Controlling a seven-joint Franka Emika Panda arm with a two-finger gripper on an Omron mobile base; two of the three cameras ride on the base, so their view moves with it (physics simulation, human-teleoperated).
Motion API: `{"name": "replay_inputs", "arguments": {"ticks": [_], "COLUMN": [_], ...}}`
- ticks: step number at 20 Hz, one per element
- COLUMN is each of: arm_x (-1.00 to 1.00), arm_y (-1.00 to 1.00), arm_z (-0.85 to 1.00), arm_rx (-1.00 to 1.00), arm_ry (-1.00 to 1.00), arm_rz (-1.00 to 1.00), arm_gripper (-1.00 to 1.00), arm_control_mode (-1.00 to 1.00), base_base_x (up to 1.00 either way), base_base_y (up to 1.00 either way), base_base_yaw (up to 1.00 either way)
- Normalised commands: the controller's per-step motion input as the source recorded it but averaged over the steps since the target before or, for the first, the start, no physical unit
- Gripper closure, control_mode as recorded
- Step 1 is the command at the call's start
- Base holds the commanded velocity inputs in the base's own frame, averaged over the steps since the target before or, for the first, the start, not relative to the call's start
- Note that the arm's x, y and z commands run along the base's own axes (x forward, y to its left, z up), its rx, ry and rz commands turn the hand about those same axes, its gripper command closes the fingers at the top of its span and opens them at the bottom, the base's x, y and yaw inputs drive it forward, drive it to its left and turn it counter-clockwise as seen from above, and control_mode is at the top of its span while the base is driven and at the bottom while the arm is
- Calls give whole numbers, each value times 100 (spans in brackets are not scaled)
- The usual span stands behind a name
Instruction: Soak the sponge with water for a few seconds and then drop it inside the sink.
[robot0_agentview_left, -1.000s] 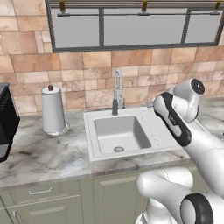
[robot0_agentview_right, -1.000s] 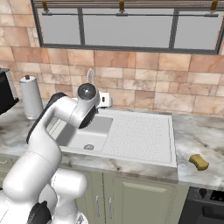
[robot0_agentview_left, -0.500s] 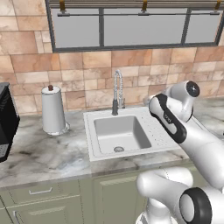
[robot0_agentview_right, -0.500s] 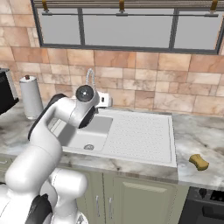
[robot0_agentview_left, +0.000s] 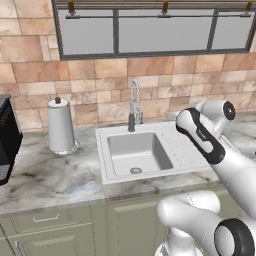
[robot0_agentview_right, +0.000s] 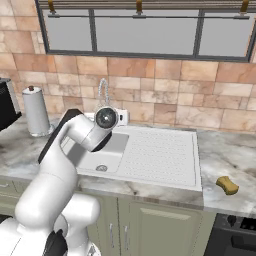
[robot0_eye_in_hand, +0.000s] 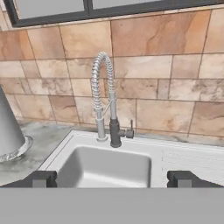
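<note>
My claw (robot0_eye_in_hand: 112, 178) is spread wide and holds nothing, its two dark tips hanging over the white rectangular sink (robot0_eye_in_hand: 131, 151) and facing the tall coiled chrome faucet (robot0_eye_in_hand: 107, 100). The small yellow-tan sponge (robot0_agentview_right: 227, 185) lies on the marble counter (robot0_agentview_right: 235, 160), well apart from the basin.

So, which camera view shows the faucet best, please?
The hand view: the faucet stands near and whole, with its coiled neck, dark base and small lever. In the left base view it is small but unblocked behind the sink. In the right base view the arm hides most of it.
</note>
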Motion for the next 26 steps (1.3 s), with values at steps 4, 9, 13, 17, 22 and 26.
{"name": "replay_inputs", "arguments": {"ticks": [4,9,13,17,22,26], "arm_x": [0,1,8,3,2,0], "arm_y": [0,-3,-4,0,4,8], "arm_z": [0,0,-1,-6,-9,-20], "arm_rx": [0,0,0,0,0,0], "arm_ry": [-5,3,1,0,-3,-15], "arm_rz": [11,11,12,12,7,0], "arm_gripper": [-100,-100,-100,-100,-100,-100], "arm_control_mode": [-100,-100,-100,-100,-100,-100], "base_base_x": [0,0,0,0,0,0], "base_base_y": [0,0,0,0,0,0], "base_base_yaw": [0,0,0,0,0,0]}}
